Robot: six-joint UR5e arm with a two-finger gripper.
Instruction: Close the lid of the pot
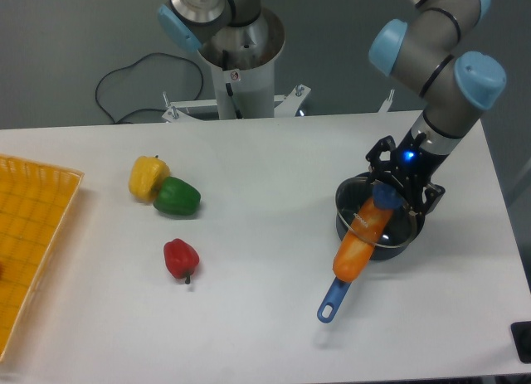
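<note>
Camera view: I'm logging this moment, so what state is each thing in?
pot: upright on the table, an orange item sticking out over its rim.
lid: over the pot, resting on the orange item, not seated flat.
orange item: lying tilted, one end in the pot.
gripper: at the lid's blue knob; jaws hidden.
yellow pepper: touching the green one.
green pepper: on its side.
red pepper: alone.

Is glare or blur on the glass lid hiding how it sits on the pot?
Fixed camera: lighting is even and soft, shadows faint, focus sharp. The lid is see-through with only thin rim highlights, so its seating on the pot is hard to judge; the gripper and orange item also block part of it.
</note>
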